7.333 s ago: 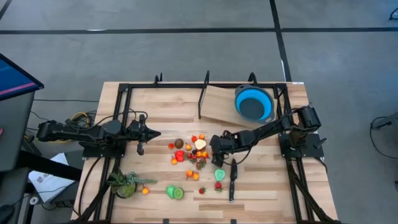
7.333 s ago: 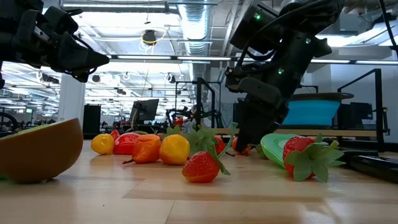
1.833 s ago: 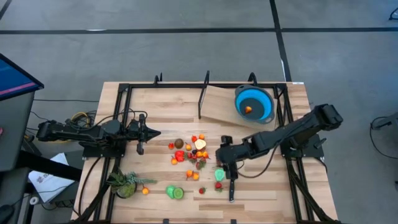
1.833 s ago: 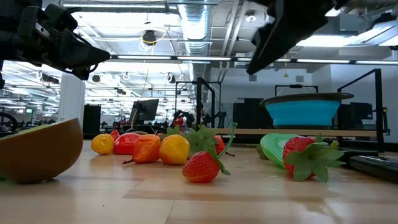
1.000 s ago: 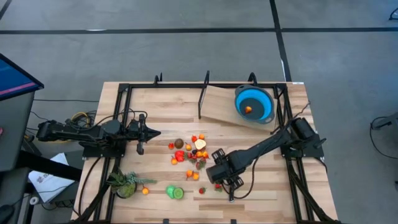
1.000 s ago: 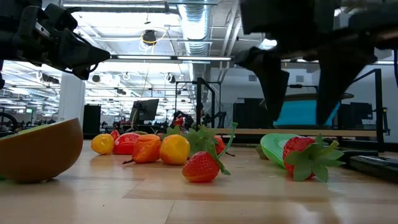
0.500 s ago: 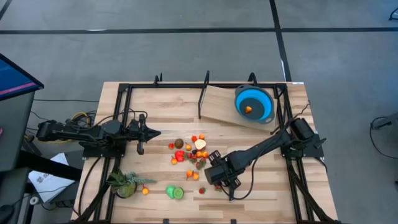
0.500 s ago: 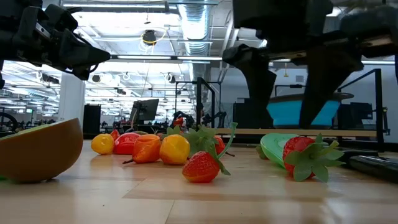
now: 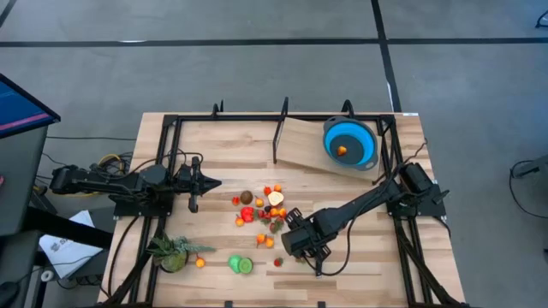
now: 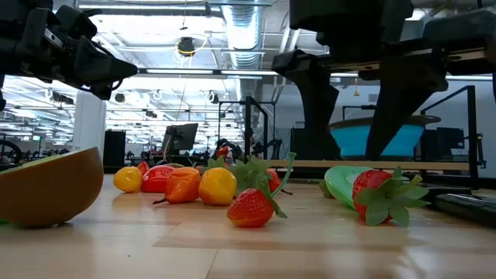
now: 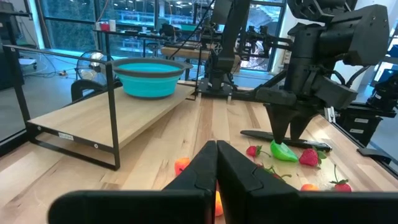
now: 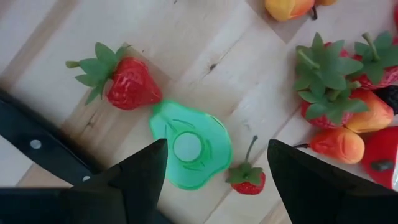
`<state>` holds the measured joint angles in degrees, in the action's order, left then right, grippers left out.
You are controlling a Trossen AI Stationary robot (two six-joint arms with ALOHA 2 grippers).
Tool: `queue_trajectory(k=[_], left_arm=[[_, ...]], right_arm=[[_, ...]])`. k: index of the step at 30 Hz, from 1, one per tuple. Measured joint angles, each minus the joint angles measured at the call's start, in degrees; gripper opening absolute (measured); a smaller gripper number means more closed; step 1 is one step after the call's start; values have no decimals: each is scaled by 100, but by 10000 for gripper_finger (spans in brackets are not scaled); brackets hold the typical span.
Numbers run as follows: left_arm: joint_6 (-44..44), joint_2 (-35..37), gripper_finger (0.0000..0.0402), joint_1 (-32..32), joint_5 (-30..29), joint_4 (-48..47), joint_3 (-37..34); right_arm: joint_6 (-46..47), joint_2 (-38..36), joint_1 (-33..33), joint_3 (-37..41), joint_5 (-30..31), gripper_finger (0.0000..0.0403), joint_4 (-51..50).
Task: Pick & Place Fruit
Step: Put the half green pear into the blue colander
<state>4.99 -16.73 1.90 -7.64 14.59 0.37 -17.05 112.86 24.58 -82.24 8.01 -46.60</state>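
Table (image 9: 342,261), pale wood, carrying everything listed below; a raised shelf at its far side bears the bowl.

Bowl (image 9: 349,142), blue, well beyond the right gripper on that shelf; one orange piece (image 9: 342,150) already lies inside.

Right gripper (image 12: 214,163), fingers spread wide and empty, poised directly above the green pear half. The fingers straddle it without touching.

Left gripper (image 11: 216,163), fingers pressed together, holding nothing, parked at the table's left side, well apart from the fruit.

Knife (image 12: 37,149), black handle, just beside the right gripper, close to the pear half. Not part of the job; a low sweep could knock it.

Green pear half (image 12: 191,147), flat, glossy, pale round core in its middle, lying between the spread fingers. Probably hollow plastic: light, stiff and slick. Best taken across its narrower width, fingers low on the rim, since a thin flat shape gives little height to pinch and may skate on the wood.

Strawberries: one (image 12: 127,82) near the pear half's stem end, a tiny one (image 12: 247,176) just beside its broad end. Likely hard and light; the leafy caps look softer and make poor handholds.

Remaining fruit (image 9: 261,210), a cluster of red, orange and yellow pieces just past the gripper; packed close, so neighbours may roll when one is lifted.
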Motion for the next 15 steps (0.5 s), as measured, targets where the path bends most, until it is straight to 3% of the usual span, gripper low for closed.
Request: queue_trajectory(k=[9, 15], left_arm=[[0, 0, 1, 1, 0, 0, 0], [0, 0, 1, 1, 1, -2, 0]], right_arm=[[3, 19, -72, 0, -19, 270, -3], [8, 433, -59, 4, -45, 270, -232]])
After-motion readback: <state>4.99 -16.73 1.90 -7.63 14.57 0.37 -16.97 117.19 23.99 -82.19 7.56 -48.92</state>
